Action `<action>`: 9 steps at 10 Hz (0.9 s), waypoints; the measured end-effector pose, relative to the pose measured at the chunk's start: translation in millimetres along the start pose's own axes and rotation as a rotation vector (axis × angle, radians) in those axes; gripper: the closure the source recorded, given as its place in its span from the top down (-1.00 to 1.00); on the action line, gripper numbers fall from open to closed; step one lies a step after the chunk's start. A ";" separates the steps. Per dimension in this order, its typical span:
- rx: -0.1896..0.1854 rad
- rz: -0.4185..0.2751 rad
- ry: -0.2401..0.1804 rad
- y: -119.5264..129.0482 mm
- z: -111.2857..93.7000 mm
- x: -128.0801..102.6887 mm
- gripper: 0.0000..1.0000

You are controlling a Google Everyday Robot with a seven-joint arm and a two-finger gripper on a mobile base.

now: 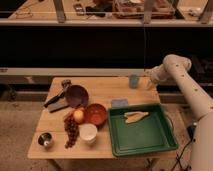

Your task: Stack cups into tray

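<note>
End effector (149, 83) apparently beside blue cup (134, 80)

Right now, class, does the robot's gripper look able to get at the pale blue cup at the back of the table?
Probably yes. The gripper hangs just to the right of the pale blue cup in the camera view, apart from it, with nothing standing between them.

I see: dark-green tray (150, 137), shiny steel cup (45, 140), tan table (105, 86), pale-blue cup (133, 80), pale gripper (149, 84) just right of it.
</note>
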 end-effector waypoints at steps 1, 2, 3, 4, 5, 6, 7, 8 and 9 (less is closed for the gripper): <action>-0.001 -0.018 -0.010 2.5 9.6 -7.0 0.30; -0.002 -0.031 -0.015 3.5 16.3 -9.9 0.30; -0.001 -0.042 -0.013 4.5 22.2 -10.5 0.30; 0.008 -0.062 -0.001 4.8 28.4 -11.5 0.30; 0.016 -0.079 0.012 4.7 32.2 -11.6 0.30; 0.022 -0.091 0.021 4.4 34.5 -11.6 0.30; 0.030 -0.111 0.037 3.0 40.2 -12.5 0.30; 0.033 -0.118 0.043 1.5 44.3 -13.8 0.30; 0.032 -0.124 0.047 0.3 48.9 -15.1 0.30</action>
